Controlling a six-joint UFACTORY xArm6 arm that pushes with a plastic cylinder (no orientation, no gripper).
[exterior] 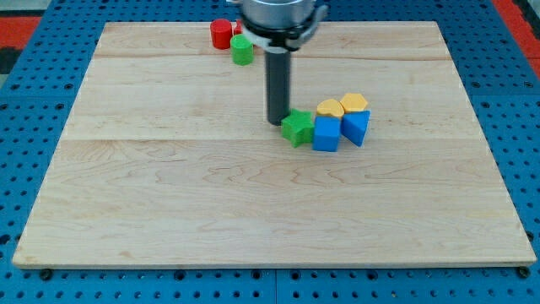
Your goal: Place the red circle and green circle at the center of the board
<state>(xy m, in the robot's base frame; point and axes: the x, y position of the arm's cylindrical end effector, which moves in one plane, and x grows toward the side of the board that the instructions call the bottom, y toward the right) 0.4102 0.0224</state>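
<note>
Blocks are found in two groups on the table (169, 186). At the view's top, left of the middle, the red circle (221, 34) stands near the far edge, and the green circle (242, 50) is seen just beside it, lower and to the right; the two are close, but whether they touch cannot be told. A second scrap of red (238, 28) is half hidden behind the arm.

Further right, my tip (277, 123) is set down near the centre, touching or almost touching the left side of the green star-like block (296, 128). Right of that, a blue cube (326, 133) and a blue angular block (356, 127) are packed together, with two yellow blocks (330, 108) (354, 102) behind them. No claw is fitted, so no open or closed state can be told.

Neither circle is judged to be placed yet. For the step to be done well, my tip should be taken round to the far side of the circles, above them in the view, and each pushed downward and slightly rightward through its middle, so that it is not spun aside. The green circle is best moved first, since it lies in the red one's path. The cluster crowds the centre and should not be struck.
</note>
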